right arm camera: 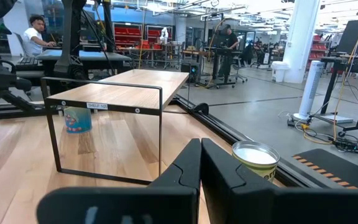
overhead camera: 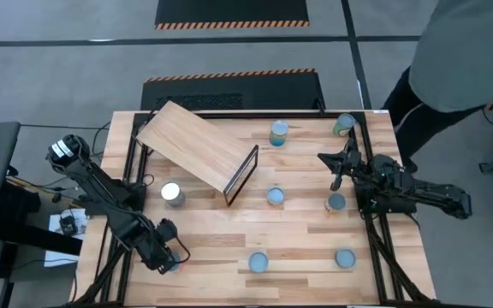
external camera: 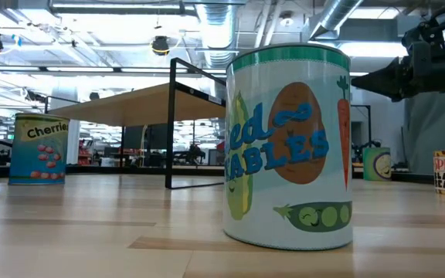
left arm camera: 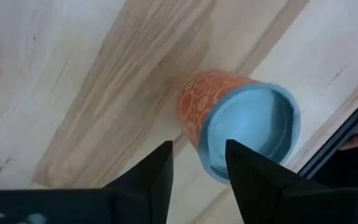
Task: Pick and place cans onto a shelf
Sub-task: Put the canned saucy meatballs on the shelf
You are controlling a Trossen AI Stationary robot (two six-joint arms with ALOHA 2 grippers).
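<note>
My left gripper (overhead camera: 169, 257) hovers open at the table's front left, over an orange-labelled can (left arm camera: 241, 127) that stands upright on its base. Its two fingers (left arm camera: 157, 171) stand on either side of the can's near rim, and no touch shows. My right gripper (overhead camera: 330, 162) is shut and empty at the table's right, pointing toward the shelf (overhead camera: 197, 147). A green-labelled can (right arm camera: 255, 158) stands just beside it. The shelf is a slanted light wood board on a dark frame (right arm camera: 107, 134). Several more cans stand about the table, one of them (overhead camera: 172, 194) beside the shelf.
Cans stand at the far middle (overhead camera: 279, 133), the centre (overhead camera: 275, 196), the right (overhead camera: 335, 203) and the front (overhead camera: 258, 262) (overhead camera: 344, 257). The front one fills the low view (external camera: 288, 147). A person (overhead camera: 460, 51) stands beyond the far right corner.
</note>
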